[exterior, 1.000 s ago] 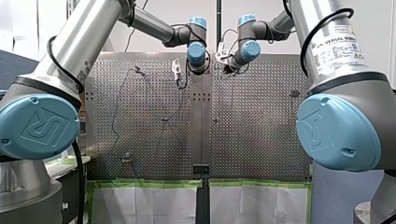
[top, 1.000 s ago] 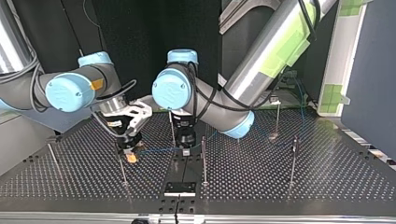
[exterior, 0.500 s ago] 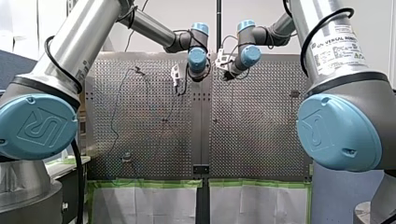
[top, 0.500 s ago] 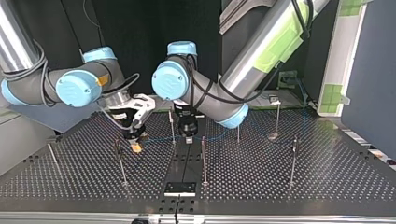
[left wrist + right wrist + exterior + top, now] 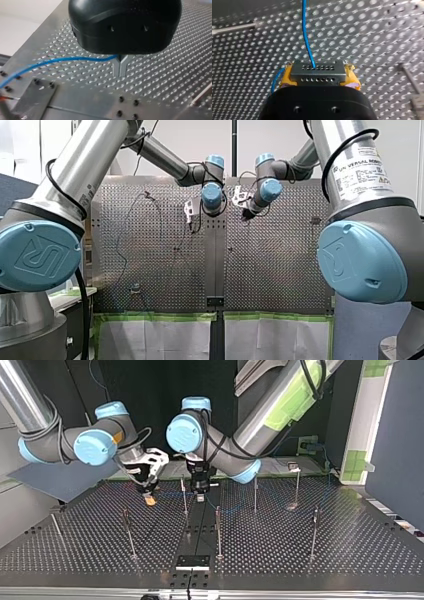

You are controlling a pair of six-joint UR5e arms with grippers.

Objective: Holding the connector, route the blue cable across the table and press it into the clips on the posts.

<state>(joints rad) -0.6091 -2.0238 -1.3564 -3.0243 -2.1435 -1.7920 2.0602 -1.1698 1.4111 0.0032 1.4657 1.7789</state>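
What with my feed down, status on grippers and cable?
Left gripper shut on blue cable. Right gripper shut on connector. Thin post between them, top view.

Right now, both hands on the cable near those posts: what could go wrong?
1. My left hand pinches the blue cable between thin metal fingers, near their base; a tug may pull it free.
2. My right hand grips the connector; hard pulling could strain where the cable enters it.
3. A post stands between the two hands in the top view; the cable or a hand could snag it.
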